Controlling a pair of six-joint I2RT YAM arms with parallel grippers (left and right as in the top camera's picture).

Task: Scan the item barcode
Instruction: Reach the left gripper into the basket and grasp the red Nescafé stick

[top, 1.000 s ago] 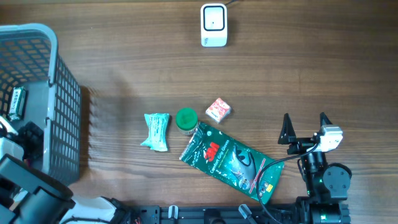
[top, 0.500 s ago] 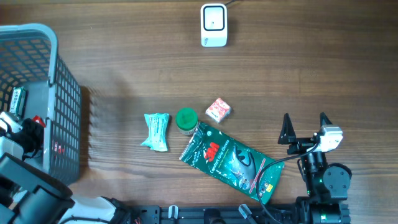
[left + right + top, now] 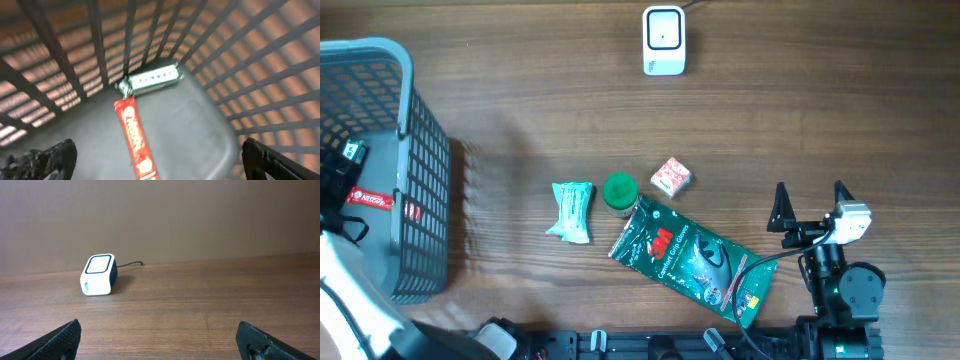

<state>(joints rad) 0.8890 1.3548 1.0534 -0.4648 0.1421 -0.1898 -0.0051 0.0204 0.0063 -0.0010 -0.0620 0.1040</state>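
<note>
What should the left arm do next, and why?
Probably lift out of the basket toward the teal packet: the red bar lies free on the basket floor, the left jaws stand open over it, and the packet is the nearest item outside.

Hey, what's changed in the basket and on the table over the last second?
The left gripper let go of the red bar, which now lies on the floor of the basket, one end meeting the white-green bar. The left arm shifted over the basket. The right gripper, open, the scanner and the green pouch stayed put.
</note>
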